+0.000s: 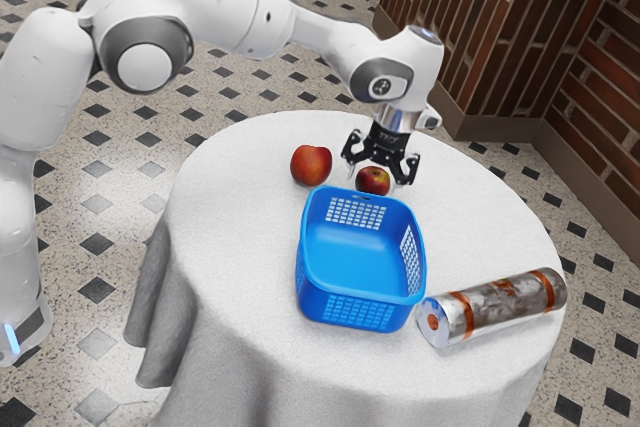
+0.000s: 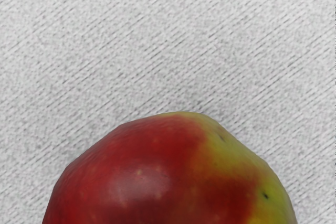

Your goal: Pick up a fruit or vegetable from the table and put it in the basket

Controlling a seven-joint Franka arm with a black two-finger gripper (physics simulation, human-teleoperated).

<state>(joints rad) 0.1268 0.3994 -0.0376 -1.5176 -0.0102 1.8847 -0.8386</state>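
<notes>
Apple (image 2: 163, 177), red with yellow-green patches

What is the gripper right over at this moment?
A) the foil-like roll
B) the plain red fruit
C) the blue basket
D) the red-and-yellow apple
D: the gripper is open over the red-and-yellow apple, with a finger to each side, and the wrist view shows its yellow patch.

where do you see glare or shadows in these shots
Wrist view: a soft pale sheen on the apple's red skin, and a faint shadow on the cloth along its edge; exterior view: shiny highlights on the cylinder, mostly even light across the tabletop, darker grey in the hanging folds.
</notes>
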